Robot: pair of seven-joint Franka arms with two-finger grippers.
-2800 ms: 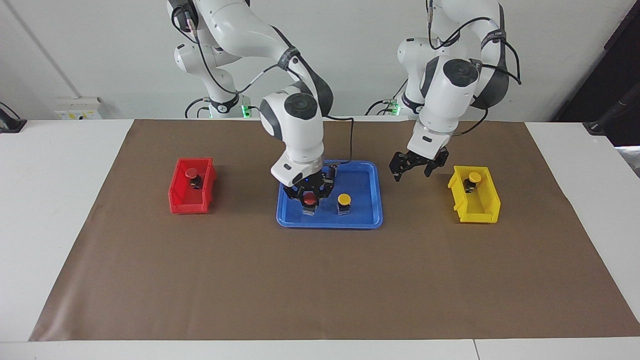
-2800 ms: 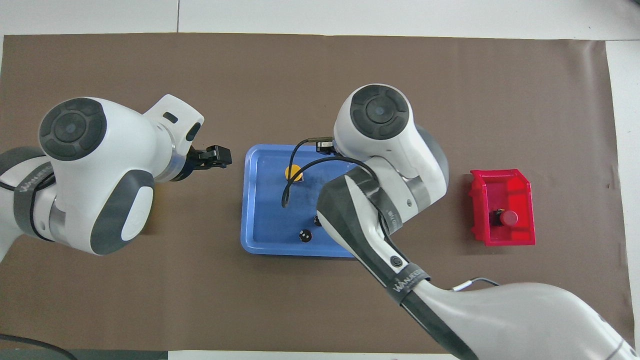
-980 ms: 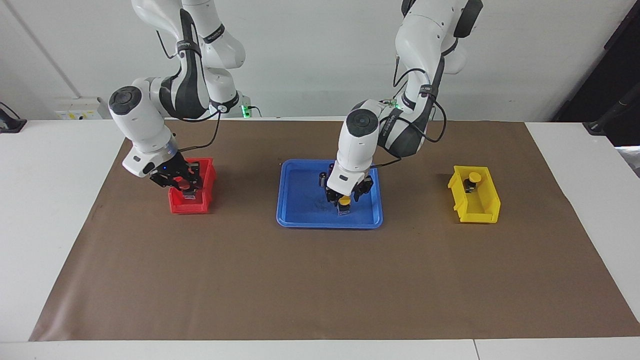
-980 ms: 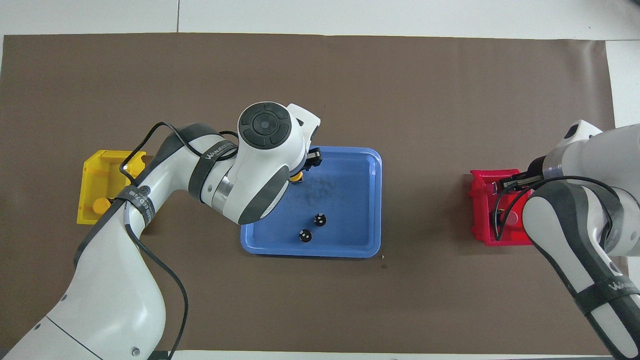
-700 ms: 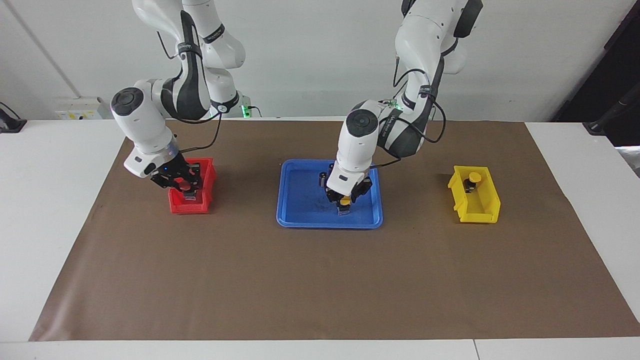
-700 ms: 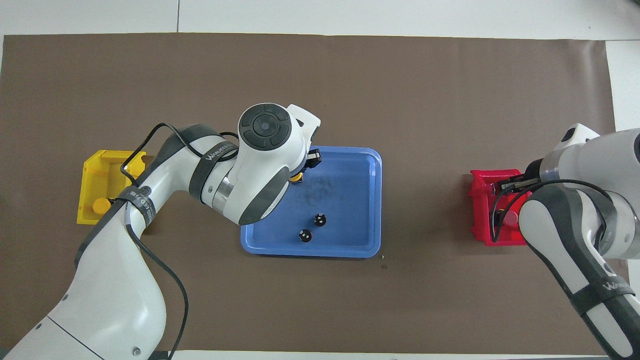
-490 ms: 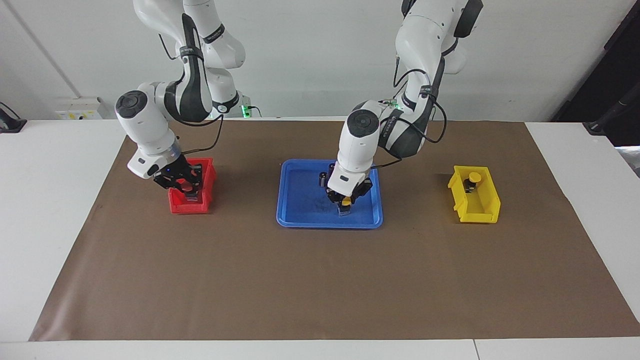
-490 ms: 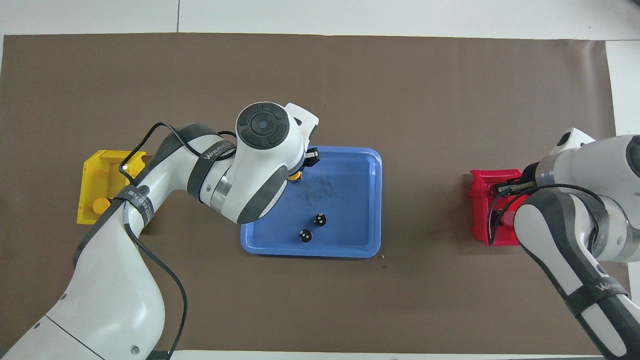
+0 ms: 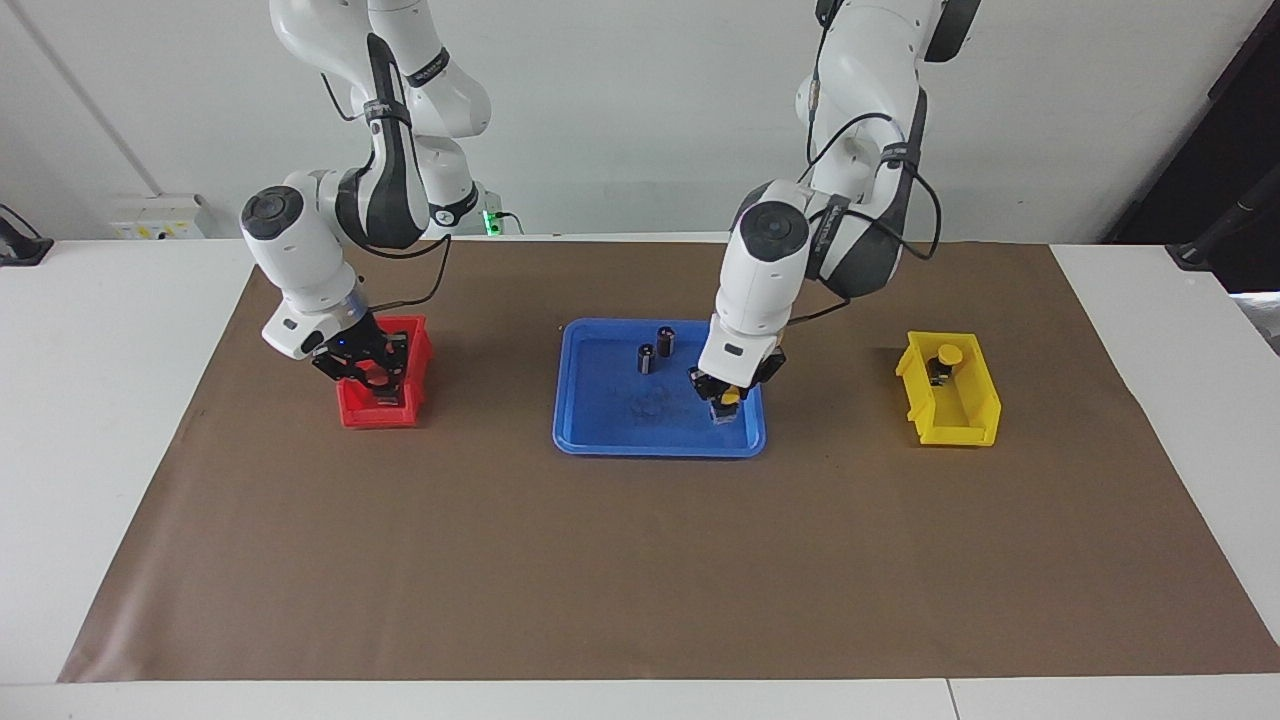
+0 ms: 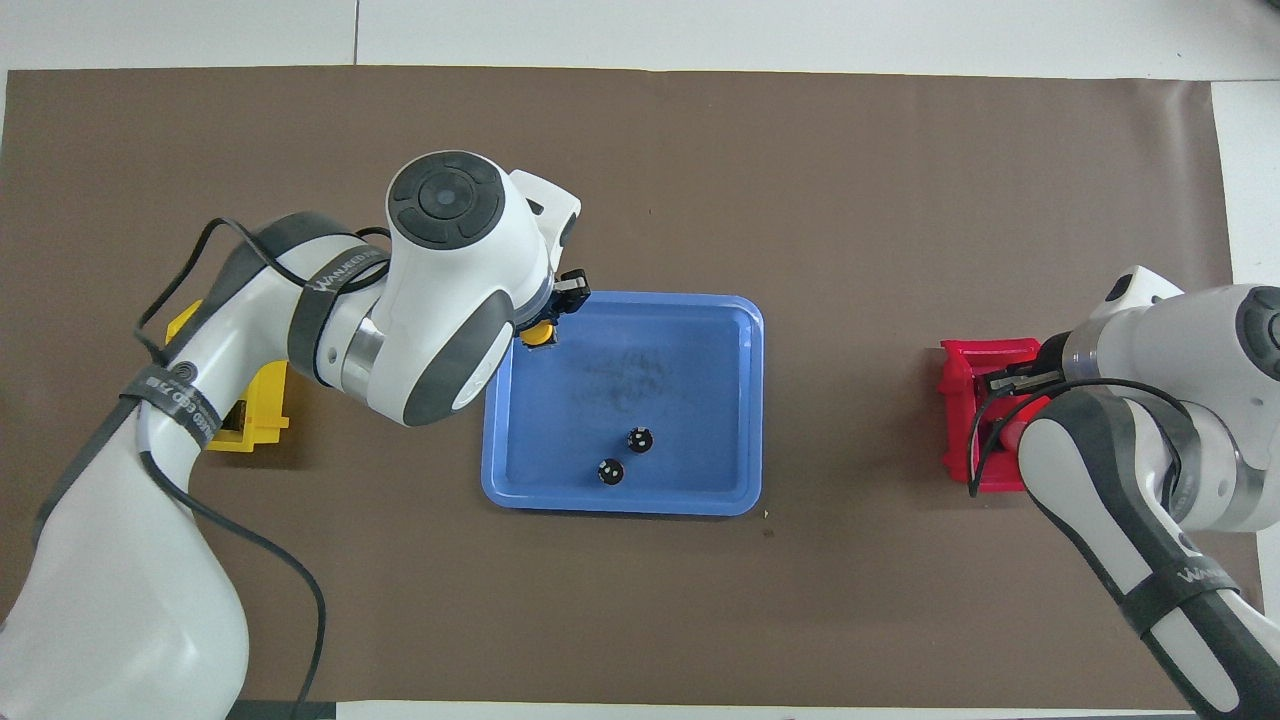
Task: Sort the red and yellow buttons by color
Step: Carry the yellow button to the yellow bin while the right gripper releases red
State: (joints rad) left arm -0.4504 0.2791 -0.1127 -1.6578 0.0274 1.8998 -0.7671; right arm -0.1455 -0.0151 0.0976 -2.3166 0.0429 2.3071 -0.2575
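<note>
Pinching a yellow button (image 9: 730, 398) over the blue tray (image 9: 600, 440), my left end effector (image 9: 727, 402); two dark cylinders (image 9: 655, 350) stand inside. My right end effector (image 9: 372, 378), fingers spread, hangs over the red bin (image 9: 370, 412); only the facing view shows the yellow bin's (image 9: 965, 425) button (image 9: 948, 354).

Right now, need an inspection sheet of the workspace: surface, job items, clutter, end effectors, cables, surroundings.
Surface: brown mat on a white table; nothing spilled.
Job's things: one yellow button held over the blue tray, at the tray's edge toward the left arm's end; another yellow button in the yellow bin; a red button in the red bin.
Clutter: two dark cylinders in the tray.
End effectors: left end effector shut on the yellow button; right end effector over the red bin.
Cables: black leads run along both arms, clear of the mat.
Surroundings: white wall, wall box, dark gear at the left arm's end.
</note>
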